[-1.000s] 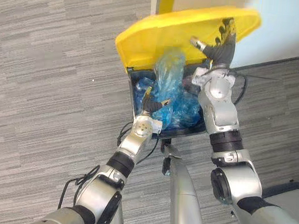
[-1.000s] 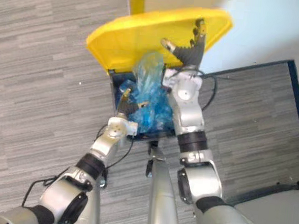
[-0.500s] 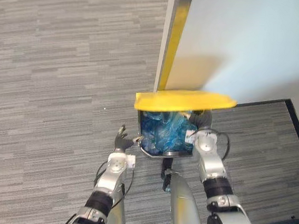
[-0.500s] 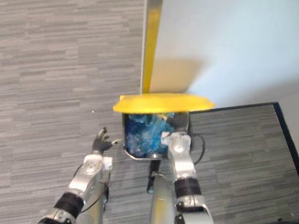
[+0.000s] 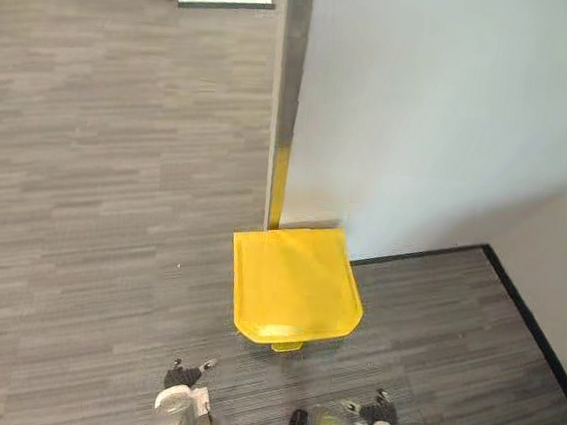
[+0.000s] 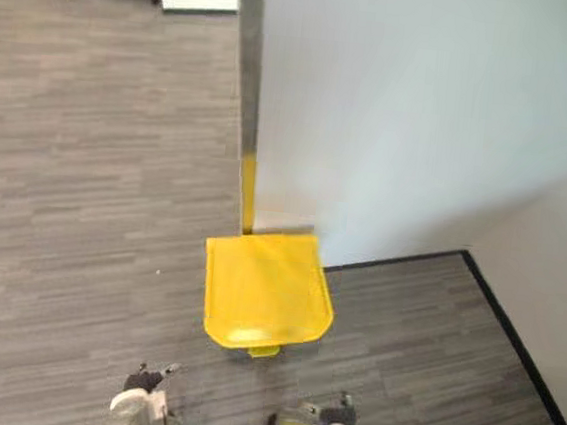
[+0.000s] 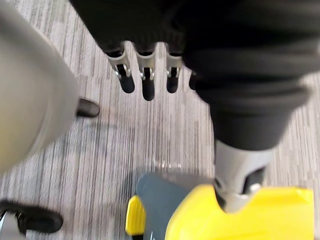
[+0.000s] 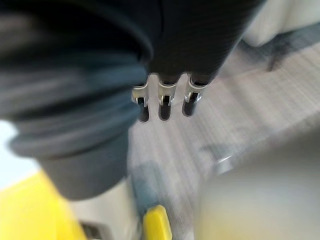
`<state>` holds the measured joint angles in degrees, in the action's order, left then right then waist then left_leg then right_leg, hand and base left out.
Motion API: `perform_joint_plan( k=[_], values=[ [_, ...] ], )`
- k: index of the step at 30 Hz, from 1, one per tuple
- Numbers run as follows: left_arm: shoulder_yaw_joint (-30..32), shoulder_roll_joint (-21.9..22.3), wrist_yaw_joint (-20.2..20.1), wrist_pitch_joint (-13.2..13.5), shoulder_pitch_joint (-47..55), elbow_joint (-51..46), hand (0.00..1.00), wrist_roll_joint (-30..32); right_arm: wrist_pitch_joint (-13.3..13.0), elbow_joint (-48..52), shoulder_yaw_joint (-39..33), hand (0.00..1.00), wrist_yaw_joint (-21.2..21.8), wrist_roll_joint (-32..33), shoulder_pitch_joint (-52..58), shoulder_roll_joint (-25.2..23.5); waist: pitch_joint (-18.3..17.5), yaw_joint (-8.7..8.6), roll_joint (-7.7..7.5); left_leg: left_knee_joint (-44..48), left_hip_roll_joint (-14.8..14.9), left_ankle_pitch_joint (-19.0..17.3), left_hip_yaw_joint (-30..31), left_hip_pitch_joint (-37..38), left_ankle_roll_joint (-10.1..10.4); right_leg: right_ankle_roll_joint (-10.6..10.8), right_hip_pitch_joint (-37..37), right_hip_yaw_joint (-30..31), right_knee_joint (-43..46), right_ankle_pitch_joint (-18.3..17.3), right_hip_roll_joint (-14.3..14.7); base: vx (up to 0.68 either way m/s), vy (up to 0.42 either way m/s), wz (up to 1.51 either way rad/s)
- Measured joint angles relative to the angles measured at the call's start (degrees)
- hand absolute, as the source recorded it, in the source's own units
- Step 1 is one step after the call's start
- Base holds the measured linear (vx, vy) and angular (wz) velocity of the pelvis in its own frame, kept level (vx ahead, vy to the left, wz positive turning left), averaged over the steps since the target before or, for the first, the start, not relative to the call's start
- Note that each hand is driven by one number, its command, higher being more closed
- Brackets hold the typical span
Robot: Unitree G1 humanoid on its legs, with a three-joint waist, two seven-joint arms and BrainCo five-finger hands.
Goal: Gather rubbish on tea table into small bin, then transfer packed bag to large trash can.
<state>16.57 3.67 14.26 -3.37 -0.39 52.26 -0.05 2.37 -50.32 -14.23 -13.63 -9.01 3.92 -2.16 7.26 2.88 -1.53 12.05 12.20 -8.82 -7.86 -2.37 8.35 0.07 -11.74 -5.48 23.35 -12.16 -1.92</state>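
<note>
The large trash can stands on the floor against the wall, and its yellow lid (image 5: 295, 284) lies flat and closed, hiding what is inside. My left hand (image 5: 183, 378) hangs at the lower edge, short of the can and to its left. Its fingers (image 7: 145, 80) are straight and hold nothing, with the can's grey body (image 7: 160, 191) and yellow lid (image 7: 240, 215) beyond them. My right hand (image 5: 378, 413) hangs low on the other side with straight, empty fingers (image 8: 164, 104). The can's yellow pedal (image 8: 158, 223) shows past them.
A pale wall (image 5: 434, 107) with a metal post (image 5: 291, 83) rises right behind the can. A black skirting line (image 5: 529, 319) runs along the floor at the right. Grey striped carpet (image 5: 93, 204) spreads out to the left and in front.
The yellow lid has dropped shut over the blue bag. Both hands have let go and drawn back to the bottom edge. The camera has lifted, so the can looks smaller.
</note>
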Motion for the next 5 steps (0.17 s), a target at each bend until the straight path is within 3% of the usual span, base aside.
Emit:
perform_joint_plan(
  k=[3,5],
  values=[
    [1.9,0.2,0.2,0.1,0.5,0.2,0.0,0.0,0.4,-2.2,-0.4,0.0,0.0,0.1,0.1,-0.2,-1.1,0.29,-1.04,-3.1,-0.4,1.5,-0.7,1.6,-0.3,1.1,1.5,0.0,-2.7,1.3,0.0,-0.1,0.018,0.09],
    [2.8,0.6,0.2,0.1,0.9,0.3,0.0,0.0,0.5,-3.2,-0.5,0.0,0.1,0.2,0.0,-0.1,-2.1,0.48,-0.93,-4.9,-1.1,2.1,-1.3,1.9,-0.6,1.7,1.9,0.3,-5.3,2.5,-0.2,-0.08,0.062,-0.07]
  ],
)
